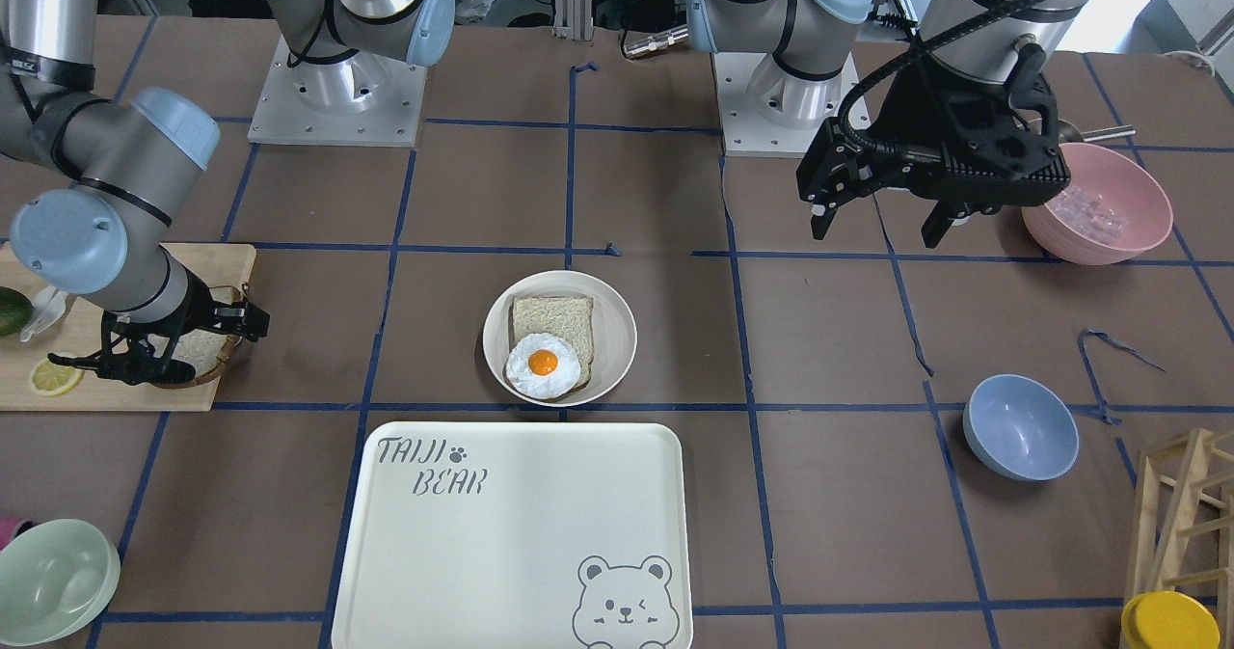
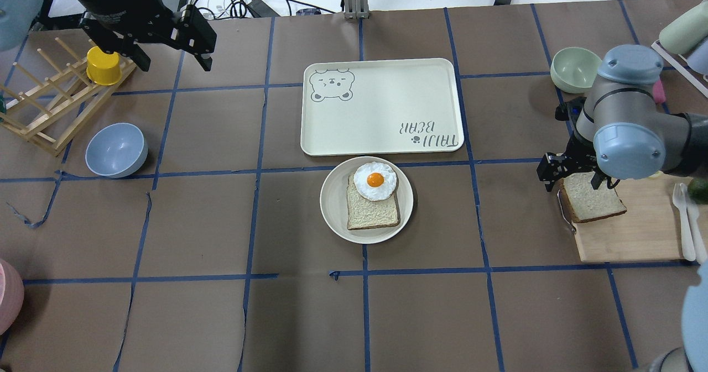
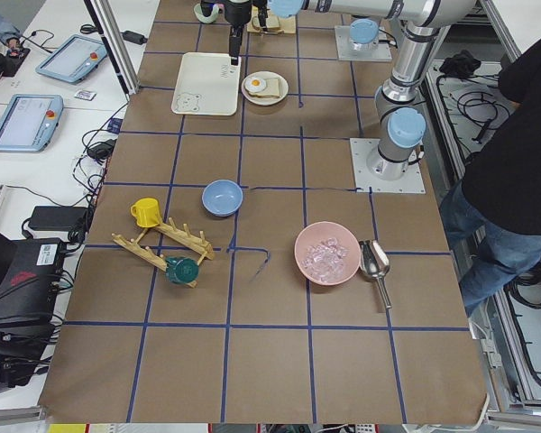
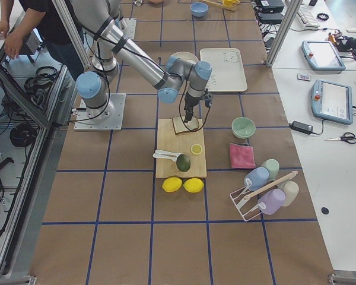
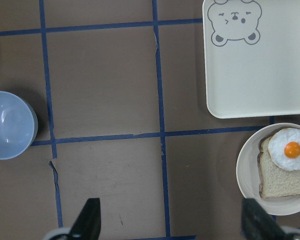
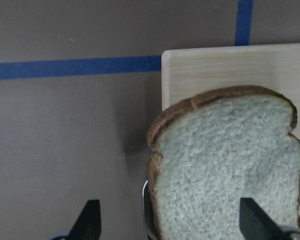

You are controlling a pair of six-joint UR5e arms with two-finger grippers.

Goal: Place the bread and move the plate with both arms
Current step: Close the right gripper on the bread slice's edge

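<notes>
The bread, a thick dark-crusted slice, lies on the wooden cutting board at the right; it also shows in the front view and the right wrist view. My right gripper is open and low over the bread's left edge, one jaw outside it and the other above the slice. The plate sits mid-table and holds a pale slice with a fried egg. My left gripper hangs open and empty, high over the far left, well away from the plate.
The cream bear tray lies just beyond the plate. A blue bowl, a wooden rack and a yellow cup are at the left. A green bowl is near my right arm. A pink bowl holds ice.
</notes>
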